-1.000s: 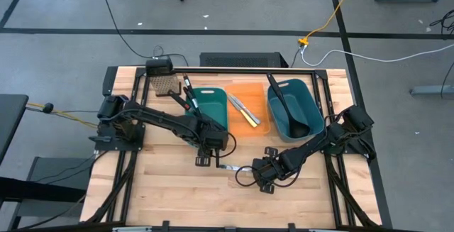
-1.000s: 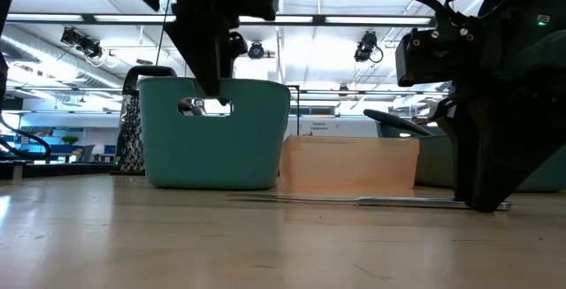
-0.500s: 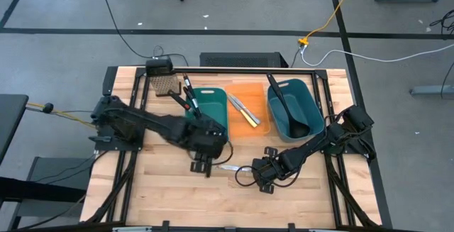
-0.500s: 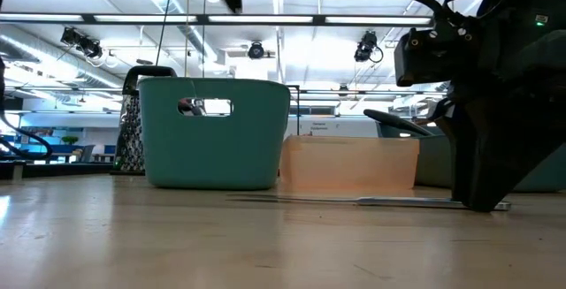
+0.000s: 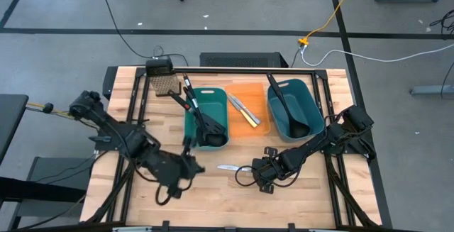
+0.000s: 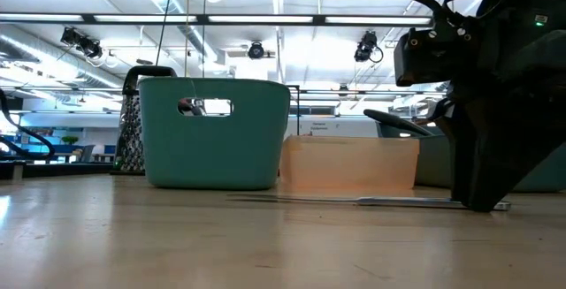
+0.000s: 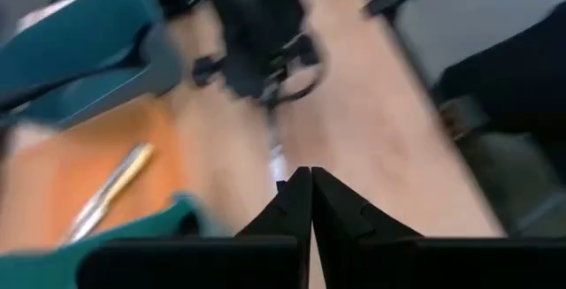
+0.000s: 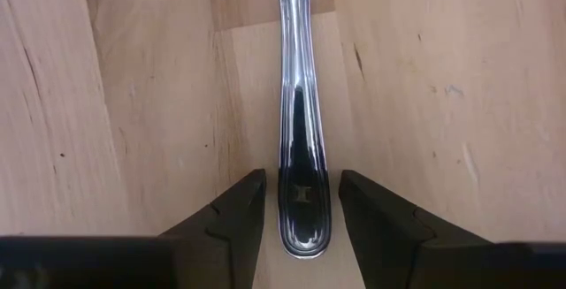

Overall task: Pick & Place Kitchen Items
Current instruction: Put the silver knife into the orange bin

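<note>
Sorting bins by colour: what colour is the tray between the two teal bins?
Orange; the tray shows best in the high view.

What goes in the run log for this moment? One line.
left hand: shut, empty, near table's front-left | right hand: open, straddling silver table knife handle on table

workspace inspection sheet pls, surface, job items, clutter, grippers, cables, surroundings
surface: wooden table, mostly bare at the front.
job's things: silver table knife flat on the table; spatulas in the left teal bin; black ladle in the right teal bin; knives in the orange bin.
clutter: grater at the back left.
grippers: left gripper shut, empty, near the front left; right gripper open, a finger on each side of the knife's handle end.
cables: yellow cable and dark ones on the floor.
surroundings: grey floor; a person's arm seen beyond the table's front edge.
</note>
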You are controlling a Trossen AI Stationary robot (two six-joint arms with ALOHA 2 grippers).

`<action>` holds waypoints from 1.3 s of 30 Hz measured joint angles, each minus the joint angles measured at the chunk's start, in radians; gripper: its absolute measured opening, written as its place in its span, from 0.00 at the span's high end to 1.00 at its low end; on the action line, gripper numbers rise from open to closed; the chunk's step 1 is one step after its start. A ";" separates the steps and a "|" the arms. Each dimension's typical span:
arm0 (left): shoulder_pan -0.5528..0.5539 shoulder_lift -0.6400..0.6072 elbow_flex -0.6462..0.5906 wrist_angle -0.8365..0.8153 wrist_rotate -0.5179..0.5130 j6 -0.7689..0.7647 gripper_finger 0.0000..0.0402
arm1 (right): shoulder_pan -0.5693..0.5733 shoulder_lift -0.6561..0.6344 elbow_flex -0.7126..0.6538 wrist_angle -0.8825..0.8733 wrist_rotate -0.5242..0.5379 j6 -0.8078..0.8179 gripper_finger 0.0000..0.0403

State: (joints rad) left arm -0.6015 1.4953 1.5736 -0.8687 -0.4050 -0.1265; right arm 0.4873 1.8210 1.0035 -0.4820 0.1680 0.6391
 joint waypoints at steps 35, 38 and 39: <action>0.007 0.354 -0.700 1.218 -0.181 -0.035 1.00 | -0.001 0.001 0.000 0.019 0.007 0.003 0.60; 0.026 0.380 -0.626 1.086 -0.183 -0.057 1.00 | -0.001 0.001 0.000 0.019 0.008 0.003 0.60; 0.032 0.389 -0.604 1.048 -0.183 -0.062 1.00 | -0.001 0.001 0.000 0.019 0.008 0.003 0.60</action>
State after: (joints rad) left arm -0.5695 1.8840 0.9692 0.1788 -0.5878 -0.1886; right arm 0.4866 1.8217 1.0039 -0.4625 0.1757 0.6422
